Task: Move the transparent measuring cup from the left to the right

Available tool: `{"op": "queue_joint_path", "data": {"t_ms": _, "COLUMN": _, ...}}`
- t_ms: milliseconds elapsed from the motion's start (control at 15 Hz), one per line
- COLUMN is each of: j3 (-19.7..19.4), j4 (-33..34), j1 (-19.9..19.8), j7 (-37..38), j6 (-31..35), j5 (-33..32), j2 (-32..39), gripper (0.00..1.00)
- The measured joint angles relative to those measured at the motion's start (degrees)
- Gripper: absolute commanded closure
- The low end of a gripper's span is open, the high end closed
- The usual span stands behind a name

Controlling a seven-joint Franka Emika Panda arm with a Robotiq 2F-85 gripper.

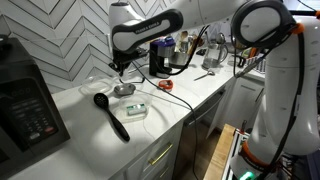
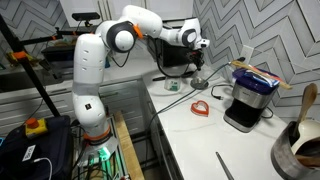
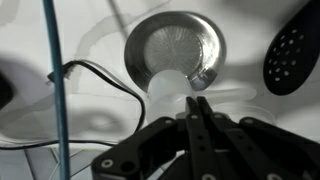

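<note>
The metal measuring cup (image 3: 176,48) is round with a shiny bottom. It rests on the white counter (image 1: 170,115). It also shows in both exterior views (image 1: 124,90) (image 2: 198,82). My gripper (image 3: 196,100) is right above it in both exterior views (image 1: 121,72) (image 2: 200,63). Its two fingers are closed on a separate pale translucent thing, above the metal cup.
A black slotted spoon (image 1: 111,114) (image 3: 291,50) lies beside the cup. A small white box (image 1: 136,110), a red loop (image 2: 200,107), a coffee maker (image 2: 250,98), a dark appliance (image 1: 26,112) and a black cable (image 3: 100,75) are nearby. The tiled wall is close behind.
</note>
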Motion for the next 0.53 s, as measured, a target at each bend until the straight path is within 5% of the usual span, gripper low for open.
{"op": "queue_joint_path", "data": {"t_ms": 533, "j3": -0.94, "j4": -17.27, "j1": -3.35, "j7": 15.50, "j6": -16.00, "j5": -9.34, "j2": -22.65, "gripper": 0.99}}
